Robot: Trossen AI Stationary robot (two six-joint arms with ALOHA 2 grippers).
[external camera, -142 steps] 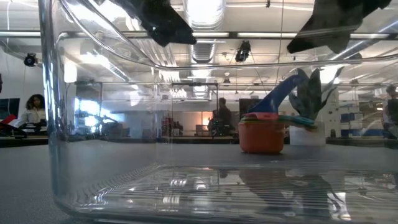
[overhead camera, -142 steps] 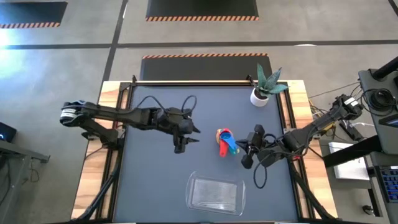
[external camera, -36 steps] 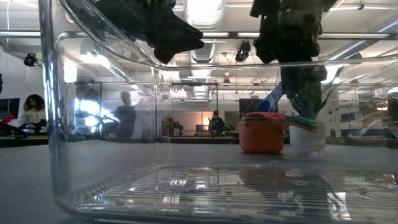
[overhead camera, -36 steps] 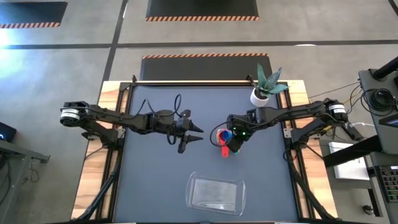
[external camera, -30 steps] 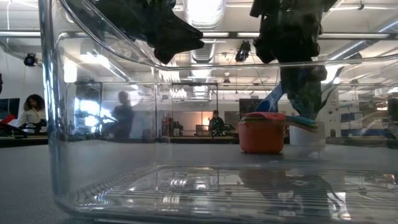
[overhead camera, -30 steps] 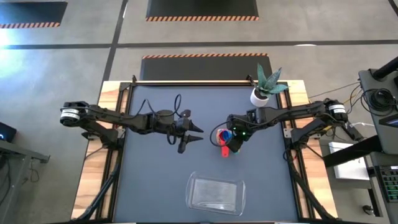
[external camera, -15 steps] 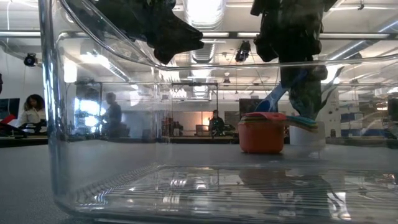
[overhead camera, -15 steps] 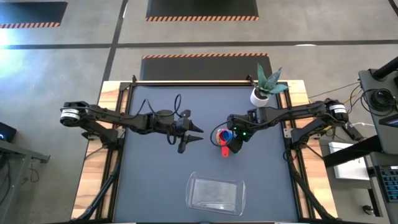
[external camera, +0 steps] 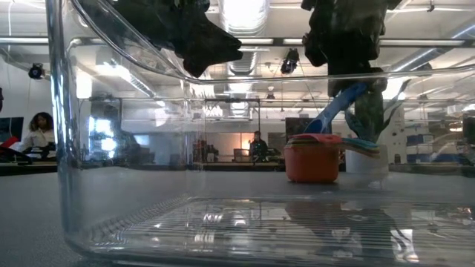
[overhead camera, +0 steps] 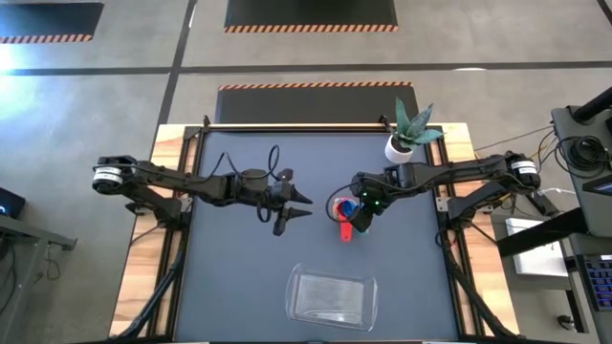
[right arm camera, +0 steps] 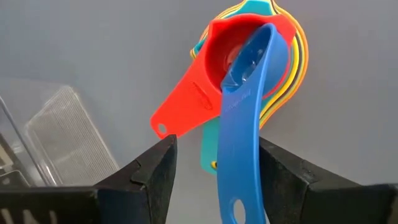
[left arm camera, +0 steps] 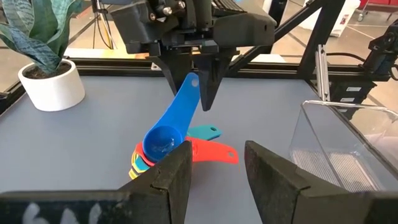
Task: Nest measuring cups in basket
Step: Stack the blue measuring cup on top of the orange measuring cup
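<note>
The measuring cups sit nested in one stack (overhead camera: 342, 207) (external camera: 312, 159) on the grey mat, the red cup (right arm camera: 205, 93) near the top with its handle flat. The blue cup (left arm camera: 160, 140) is uppermost, bowl in the stack and handle slanting up. My right gripper (overhead camera: 358, 220) (left arm camera: 193, 102) stands over the stack, part open around that handle. My left gripper (overhead camera: 296, 208) (left arm camera: 214, 155) hovers open over the mat, left of the stack. The clear basket (overhead camera: 332, 296) (left arm camera: 348, 143) rests on its flat bottom near the table's near edge. My right gripper has the blue cup's handle near its free end (left arm camera: 191, 93) between its two fingers. The fingers (left arm camera: 208, 93) come from above, pointing down, across the handle. The cup is tilted, handle end raised, its bowl (right arm camera: 249, 59) resting in the red cup atop the stack.
A small white plant pot (overhead camera: 400, 146) (left arm camera: 50, 84) with spiky leaves stands at the mat's far right corner. Bare mat lies between the stack and the basket. Wooden table edges and dark rails frame the mat. People show far off in the room behind.
My right gripper has come down, and the blue cup's handle has tipped up more steeply. Its bowl has stayed in the stack.
</note>
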